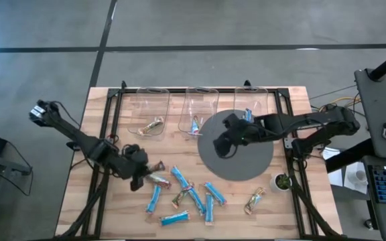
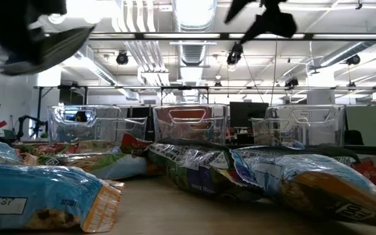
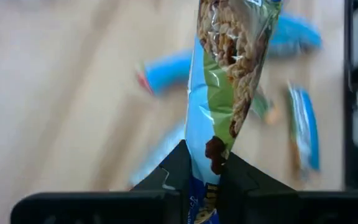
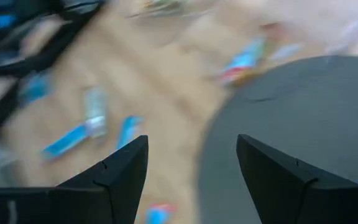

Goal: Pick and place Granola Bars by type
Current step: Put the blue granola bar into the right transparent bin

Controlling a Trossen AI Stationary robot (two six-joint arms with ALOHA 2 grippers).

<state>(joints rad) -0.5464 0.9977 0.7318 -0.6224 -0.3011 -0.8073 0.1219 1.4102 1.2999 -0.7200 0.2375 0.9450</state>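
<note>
Wooden slats are forming the tabletop point(image 1: 112, 207) in the high view, with three clear plastic bins point(image 1: 200, 107) lining its far edge and a dark grey round mat point(image 1: 246, 167) lying toward its right edge. The left gripper point(image 1: 146, 173) is sitting near the tabletop's left edge, pinching a wrapped granola bar point(image 1: 158, 178). Loose blue and tan granola bars point(image 1: 193, 197) are spreading along the near edge. The right gripper point(image 1: 221, 146) is hanging over the mat.

From table height, big blurred bar wrappers are filling the foreground, with the bins standing behind.

Through the left wrist camera, two dark fingers point(image 3: 238, 177) are clamping a blue-and-green wrapper showing oat clusters.

Through the right wrist camera, that arm's fingers point(image 4: 126, 168) are standing wide apart and holding nothing, above the mat's edge.
</note>
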